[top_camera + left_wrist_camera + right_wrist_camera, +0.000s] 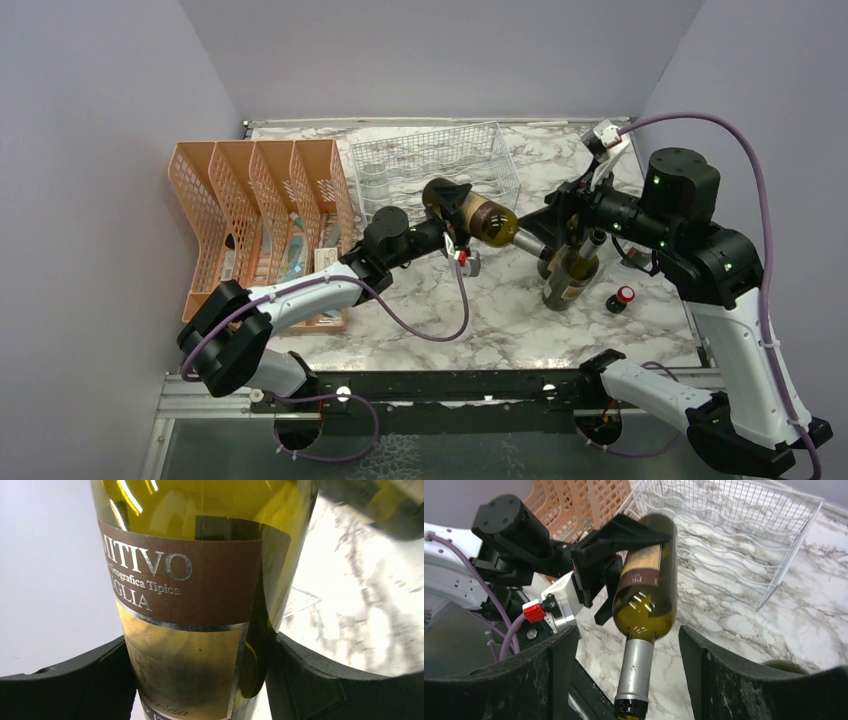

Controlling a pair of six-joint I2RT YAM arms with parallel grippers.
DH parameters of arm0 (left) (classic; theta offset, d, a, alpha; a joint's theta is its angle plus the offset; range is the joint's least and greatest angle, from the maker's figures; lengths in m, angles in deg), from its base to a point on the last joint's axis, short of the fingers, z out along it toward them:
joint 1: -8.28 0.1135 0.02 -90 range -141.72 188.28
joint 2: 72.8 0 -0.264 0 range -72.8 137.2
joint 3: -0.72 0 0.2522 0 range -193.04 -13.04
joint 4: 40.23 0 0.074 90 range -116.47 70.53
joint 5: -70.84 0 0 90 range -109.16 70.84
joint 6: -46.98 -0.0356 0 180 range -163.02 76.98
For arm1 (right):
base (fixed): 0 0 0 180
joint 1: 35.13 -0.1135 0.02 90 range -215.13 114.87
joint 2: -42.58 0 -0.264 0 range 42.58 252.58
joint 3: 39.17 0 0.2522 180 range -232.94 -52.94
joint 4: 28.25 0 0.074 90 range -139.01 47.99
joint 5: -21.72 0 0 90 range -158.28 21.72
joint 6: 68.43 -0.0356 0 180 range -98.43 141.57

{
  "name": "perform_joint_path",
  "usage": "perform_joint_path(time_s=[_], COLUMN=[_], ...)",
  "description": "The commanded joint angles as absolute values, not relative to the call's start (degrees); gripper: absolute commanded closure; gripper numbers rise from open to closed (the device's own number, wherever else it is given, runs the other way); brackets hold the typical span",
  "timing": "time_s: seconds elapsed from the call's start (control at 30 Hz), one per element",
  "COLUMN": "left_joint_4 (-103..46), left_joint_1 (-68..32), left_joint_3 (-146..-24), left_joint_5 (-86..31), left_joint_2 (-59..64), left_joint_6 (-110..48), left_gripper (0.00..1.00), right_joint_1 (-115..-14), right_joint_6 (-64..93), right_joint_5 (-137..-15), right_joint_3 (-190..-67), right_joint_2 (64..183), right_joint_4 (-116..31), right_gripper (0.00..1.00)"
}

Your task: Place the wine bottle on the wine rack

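Marbled tabletop (500, 320) is stretching out between pale lilac walls, and above it the wine bottle (482, 218) is hanging on its side in the air, base toward the back left and neck pointing at the right arm. The left gripper (200, 680) is clamping it across the labelled body, both fingers pressing the glass. The right gripper (629, 650) is straddling the silver-foiled neck with its jaws parted and a gap showing on either side, so it is gripping nothing. Whether its very tips are brushing the cap is probably beyond what the wrist view is showing. Just behind the bottle's base the wine rack (744, 535) is sitting on the table, with the orange mesh organiser (255, 200) standing to its left. A second bottle (568, 278) is standing upright under the right wrist, and a small red-capped thing (623, 297) is sitting beside it. By my reading the carry is under way: the bottle is lifted and turned level but not yet on the rack. The next move is calling for the right gripper to close on the neck and the left gripper to let go, minding the rack's front wire and the standing bottle.
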State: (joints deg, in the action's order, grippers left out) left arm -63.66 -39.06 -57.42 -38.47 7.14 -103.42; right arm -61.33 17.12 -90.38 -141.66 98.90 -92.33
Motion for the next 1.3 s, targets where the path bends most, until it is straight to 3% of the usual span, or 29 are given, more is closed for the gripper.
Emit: perform_joint_path(time_s=[0.0,0.37,0.73,0.8,1.03,1.17,1.2,1.23,1.27], left_joint_4=[-69.46,-61.58,-58.86,-58.64,-58.22,-58.02,-58.02,-58.02,-58.08], left_joint_1=[-39.04,-39.08,-39.04,-39.03,-39.09,-39.03,-39.09,-39.1,-39.06], left_joint_3=[-61.9,-67.51,-69.83,-70.34,-71.67,-71.38,-71.15,-70.97,-70.67], left_joint_5=[-34.9,-41.57,-41.47,-41.28,-40.17,-40.03,-39.95,-39.88,-39.79], left_joint_2=[5.27,5.74,6.9,7.01,7.24,7.02,6.93,6.81,6.7], left_joint_6=[-121.56,-133.72,-137.05,-136.87,-135.64,-134.62,-134.27,-133.91,-133.33], left_gripper=[1.0,1.0,1.0,1.0,1.0,1.0,0.93,0.77,0.46], right_joint_1=[-61.59,-61.59,-61.57,-61.66,-61.65,-61.67,-61.68,-61.68,-61.68], right_joint_6=[19.98,18.91,17.73,17.7,17.84,17.06,16.7,16.39,16.09], right_joint_5=[-90.48,-91.76,-92.37,-92.74,-90.81,-89.63,-89.18,-88.66,-88.22], right_joint_3=[-139.61,-130.75,-125.93,-125.34,-125.22,-125.44,-125.52,-125.49,-125.59], right_joint_2=[99.32,100.56,102.47,102.97,104.02,103.42,103.08,102.67,102.29], right_joint_4=[-98.15,-99.34,-95.6,-95.01,-94.5,-93.01,-92.44,-91.65,-90.95], right_gripper=[0.24,0.31,0.45,0.53,0.97,0.99,0.99,0.99,0.99])
